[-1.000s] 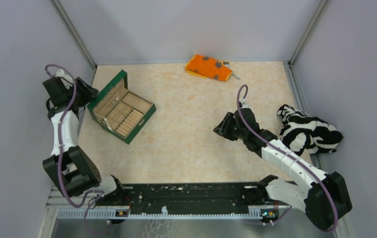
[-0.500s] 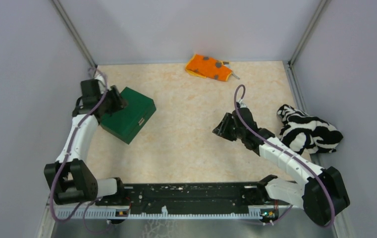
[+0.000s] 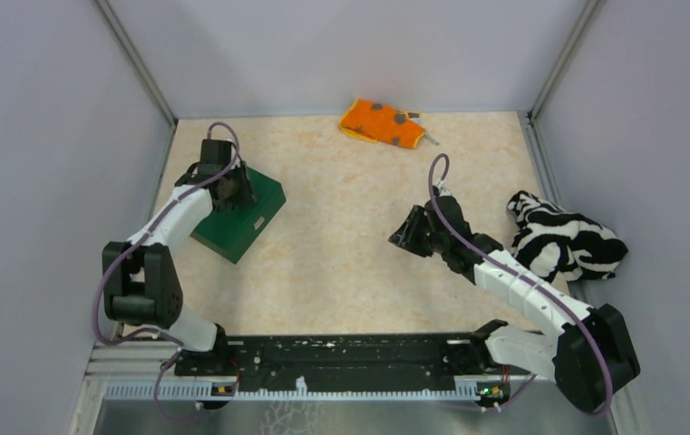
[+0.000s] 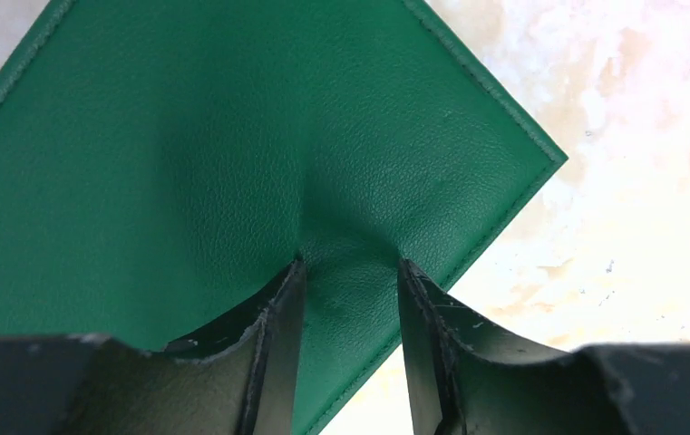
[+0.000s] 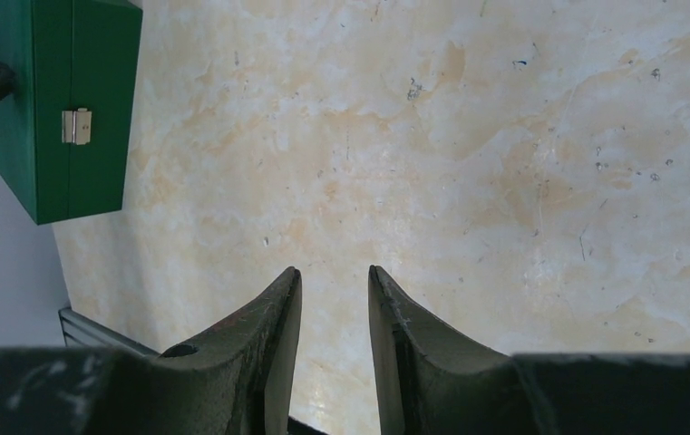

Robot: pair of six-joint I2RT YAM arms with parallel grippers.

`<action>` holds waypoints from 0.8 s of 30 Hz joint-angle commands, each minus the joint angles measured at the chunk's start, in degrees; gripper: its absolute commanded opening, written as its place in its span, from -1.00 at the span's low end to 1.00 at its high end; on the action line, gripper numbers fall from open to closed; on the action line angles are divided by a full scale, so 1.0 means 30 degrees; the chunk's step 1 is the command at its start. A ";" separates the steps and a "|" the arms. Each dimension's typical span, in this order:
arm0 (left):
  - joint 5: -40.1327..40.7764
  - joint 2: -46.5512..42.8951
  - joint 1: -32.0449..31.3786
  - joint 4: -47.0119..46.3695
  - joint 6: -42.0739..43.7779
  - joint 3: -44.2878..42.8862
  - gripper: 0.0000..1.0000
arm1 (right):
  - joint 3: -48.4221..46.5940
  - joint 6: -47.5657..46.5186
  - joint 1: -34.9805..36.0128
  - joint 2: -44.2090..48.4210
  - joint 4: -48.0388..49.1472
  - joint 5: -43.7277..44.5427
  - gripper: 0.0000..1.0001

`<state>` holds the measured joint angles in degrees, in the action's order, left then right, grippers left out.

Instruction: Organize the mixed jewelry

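No mixed jewelry shows in any view. A green jewelry box (image 3: 248, 216) stands closed at the left of the table, its small metal latch (image 3: 257, 224) facing the near right. My left gripper (image 3: 232, 190) is on top of the lid. In the left wrist view its fingertips (image 4: 348, 265) stand apart and rest on the green lid (image 4: 232, 136), near one corner, with nothing between them. My right gripper (image 3: 404, 237) hangs open over bare table right of centre, and the right wrist view shows it empty (image 5: 334, 269). The box (image 5: 51, 100) sits far off to its left.
An orange grey-spotted cloth (image 3: 382, 123) lies at the back edge with a small grey bit (image 3: 430, 140) beside it. A black-and-white striped cloth (image 3: 563, 237) is bunched against the right wall, close behind my right arm. Grey walls enclose the table on three sides.
The box was open a second ago and its lid is now down. My left arm swung from the left wall over onto the lid. The right arm has barely moved.
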<state>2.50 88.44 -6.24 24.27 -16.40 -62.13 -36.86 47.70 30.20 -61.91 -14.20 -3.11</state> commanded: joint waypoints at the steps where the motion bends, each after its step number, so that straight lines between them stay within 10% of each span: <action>1: 0.0341 0.2683 -0.0700 0.3220 -0.1002 0.0122 -0.05 | -0.0705 0.0159 -0.0016 0.0238 0.0728 0.0108 -0.34; 12: 0.1205 -0.2501 -0.0732 0.3487 0.1099 -0.8727 0.04 | -0.2357 -0.0770 0.0028 0.0533 -0.0711 0.1589 -0.26; 24: 0.3951 -0.3780 -0.0710 0.2017 0.1176 -0.1033 0.14 | -0.3449 -0.1602 0.0013 0.0678 -0.1803 0.2920 -0.16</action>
<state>11.75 72.97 -8.16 28.97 -11.97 -77.93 -46.30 43.46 30.22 -59.31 -19.79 5.32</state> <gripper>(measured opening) 0.570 0.418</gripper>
